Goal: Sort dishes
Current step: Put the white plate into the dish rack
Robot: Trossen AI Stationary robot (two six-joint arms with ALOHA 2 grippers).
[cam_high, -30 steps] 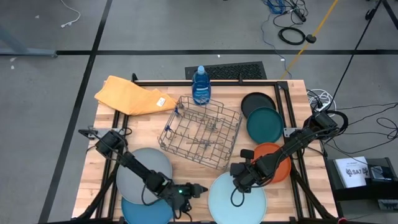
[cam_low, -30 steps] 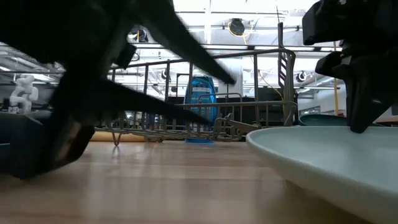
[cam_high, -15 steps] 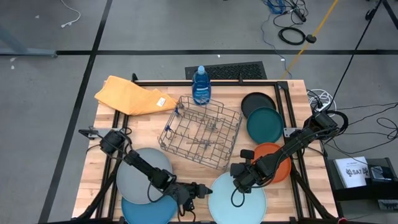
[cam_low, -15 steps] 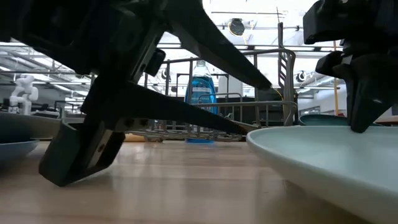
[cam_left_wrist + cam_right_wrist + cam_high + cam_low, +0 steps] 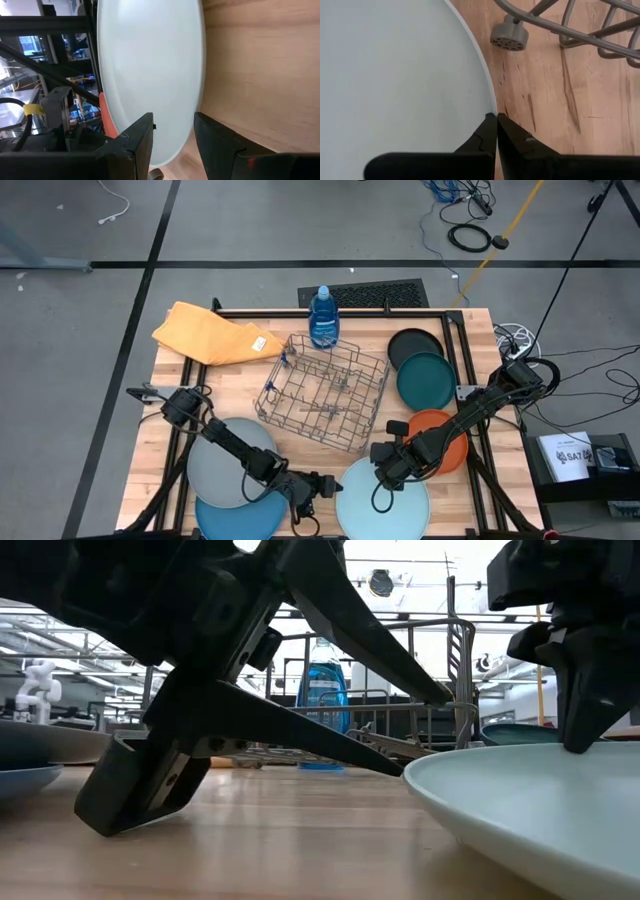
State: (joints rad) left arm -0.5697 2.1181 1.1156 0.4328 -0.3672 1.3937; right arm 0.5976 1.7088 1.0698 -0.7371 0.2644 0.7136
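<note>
Pale-blue round flat plate (image 5: 381, 502): left gripper (image 5: 322, 483) jaws parted at its rim, right gripper (image 5: 384, 470) closed on its rim; may skid.

Robotics lab / test bay, not a kitchen.

Wooden table (image 5: 240, 385) is sitting in a black metal frame (image 5: 455, 330) on a grey concrete floor (image 5: 250, 230) with black tape lines (image 5: 300, 264); loose cables (image 5: 468, 235) are trailing across the floor on the far right, more wiring (image 5: 575, 395) is hanging off the right side. Low view is looking into a big open hall: ceiling strip lights (image 5: 400, 560) are running overhead, and a small white robot figure (image 5: 38, 690) is standing at far left.
</note>
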